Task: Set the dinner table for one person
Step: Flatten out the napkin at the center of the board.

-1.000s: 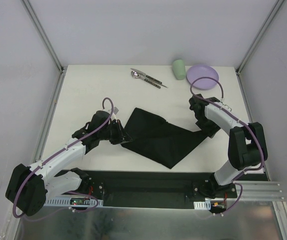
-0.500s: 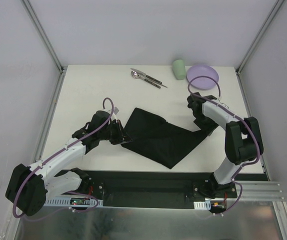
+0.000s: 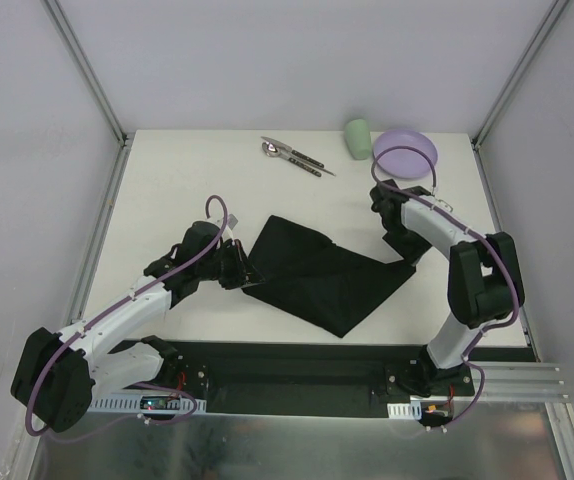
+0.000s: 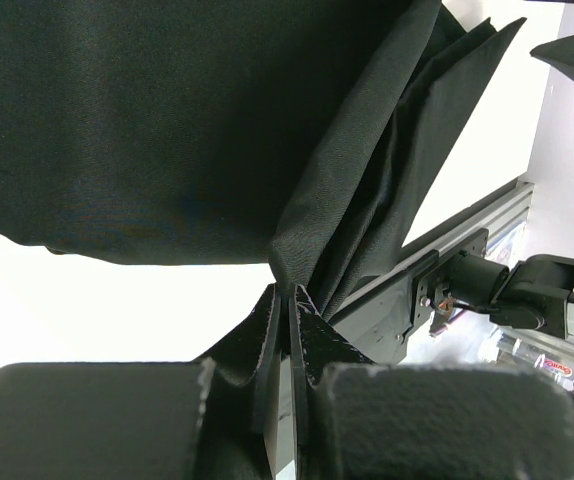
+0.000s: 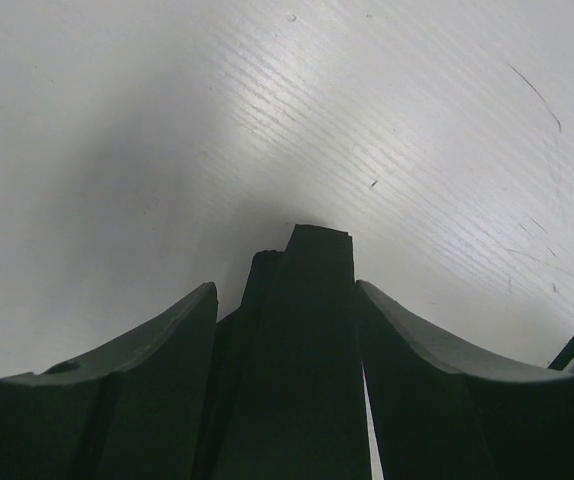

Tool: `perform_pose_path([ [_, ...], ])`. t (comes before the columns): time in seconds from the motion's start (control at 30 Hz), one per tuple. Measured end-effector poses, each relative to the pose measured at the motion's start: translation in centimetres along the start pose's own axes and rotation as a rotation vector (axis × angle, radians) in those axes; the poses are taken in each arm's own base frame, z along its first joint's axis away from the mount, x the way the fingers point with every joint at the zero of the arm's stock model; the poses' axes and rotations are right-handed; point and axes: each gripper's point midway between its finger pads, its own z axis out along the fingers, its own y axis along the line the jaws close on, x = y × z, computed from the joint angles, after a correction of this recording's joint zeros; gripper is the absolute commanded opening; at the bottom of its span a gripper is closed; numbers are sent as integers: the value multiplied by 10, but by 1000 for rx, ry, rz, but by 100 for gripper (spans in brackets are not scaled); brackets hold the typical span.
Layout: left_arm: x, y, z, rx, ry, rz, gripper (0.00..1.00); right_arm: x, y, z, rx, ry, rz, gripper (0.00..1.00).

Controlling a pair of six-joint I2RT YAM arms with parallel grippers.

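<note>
**Left gripper** point(image 4: 289, 296): my fingers are closed flat together, pinching a gathered fold at the left corner of the black cloth mat point(image 3: 322, 275). The wrist view shows the fabric fanning out in pleats from the pinch.

**Right gripper** point(image 5: 285, 290): it sits low at the mat's right corner. My jaws stand apart with a band of black cloth running between them, its squared tip poking out over the white surface. A thin pale sliver shows between the cloth and one finger. I cannot tell whether the band is clamped.

**Dinner table** point(image 3: 167, 185): the white tabletop lies directly ahead of my bases, framed by grey rails, and everything listed here rests on it.

**Black cloth mat**: it is spread in the near-centre of the table between my two arms. It is skewed and partly folded over itself, with creases running across the middle.

**Purple plate** point(image 3: 405, 152): far right corner, well apart from the mat.

**Green cup** point(image 3: 358, 138): just beside the plate, on its left.

**Cutlery** point(image 3: 295, 157): a small group with dark handles along the far edge, left of the cup. One piece is a spoon. I cannot make out the others.
</note>
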Motion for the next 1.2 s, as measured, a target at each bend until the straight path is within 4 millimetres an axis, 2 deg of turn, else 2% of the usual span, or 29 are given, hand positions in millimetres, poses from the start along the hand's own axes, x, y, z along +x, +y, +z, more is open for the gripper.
perform_pose_path([
  [0.53,-4,-1,-4,8,-19,-1,0,17,3,5,19,7,-57,60],
  [0.8,-4,1,-4,8,-20,-5,0,26,-8,12,51,14,-69,59],
  [0.87,-4,1,-4,7,-19,-6,0,27,-10,13,58,16,-74,54],
  [0.9,-4,1,-4,7,-20,-6,0,28,-12,14,61,16,-76,44],
  [0.97,-4,1,-4,7,-20,-6,0,29,-13,15,67,17,-77,33],
  [1.0,-4,1,-4,7,-20,-6,0,30,-14,16,68,17,-77,20],
  [1.1,-4,1,-4,7,-20,-5,0,31,-16,17,73,17,-79,1],
  [1.2,-3,2,-4,7,-19,-5,0,31,-15,17,73,18,-72,1],
])
